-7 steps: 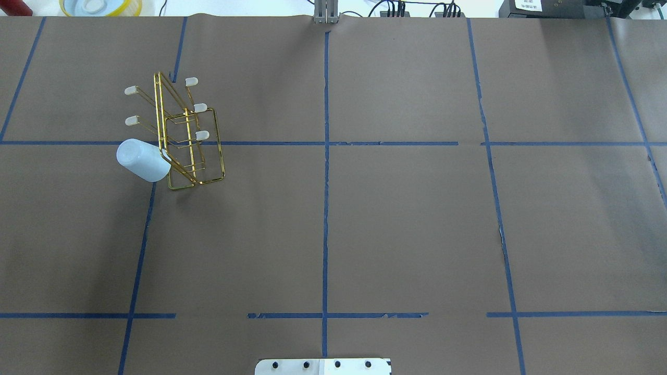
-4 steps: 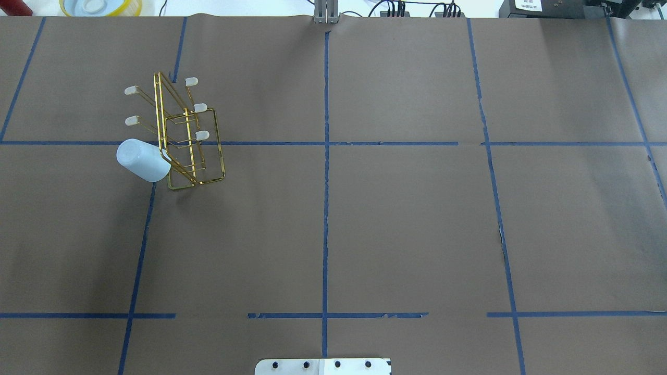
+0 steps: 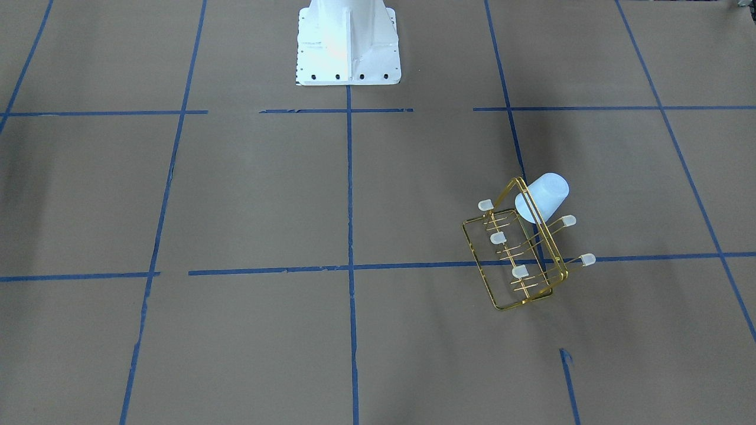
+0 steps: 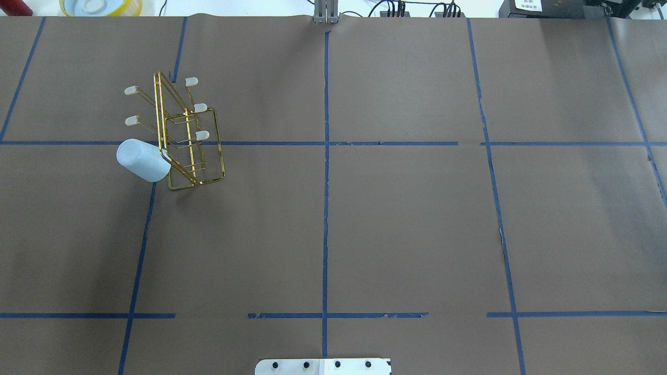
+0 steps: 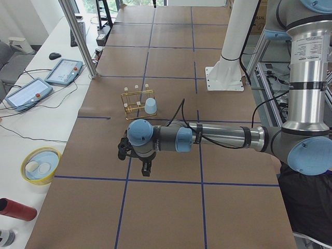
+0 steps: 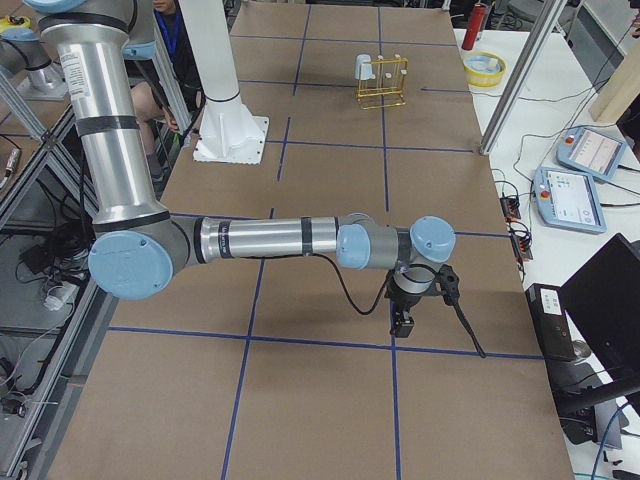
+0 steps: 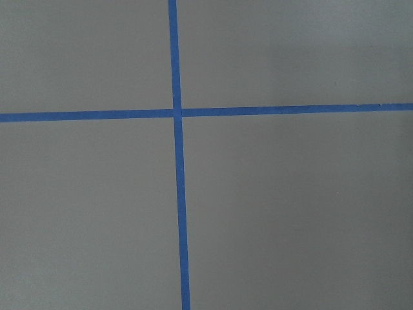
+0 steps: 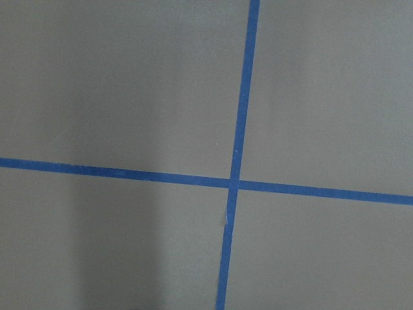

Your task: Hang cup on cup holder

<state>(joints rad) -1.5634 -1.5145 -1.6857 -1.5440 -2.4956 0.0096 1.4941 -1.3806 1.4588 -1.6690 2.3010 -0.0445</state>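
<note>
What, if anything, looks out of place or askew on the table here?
Nothing serious. The cup sits tilted with its mouth against one end of the rack, apparently over a prong. The rack stands at an angle to the blue tape lines, which have gaps and ragged edges in places. Nothing looks spilled or broken.

The table [image 4: 406,219] is viewed from above and behind the robot in the overhead view, and steeply from the opposite side in the front-facing view. The cup holder [image 4: 180,133] is shared by both, at upper left and at lower right [image 3: 520,248]. The table's length is taken in from either end by the side views. Only crossing blue tape [image 7: 175,113] is shown, close up, by both wrist cameras.
</note>
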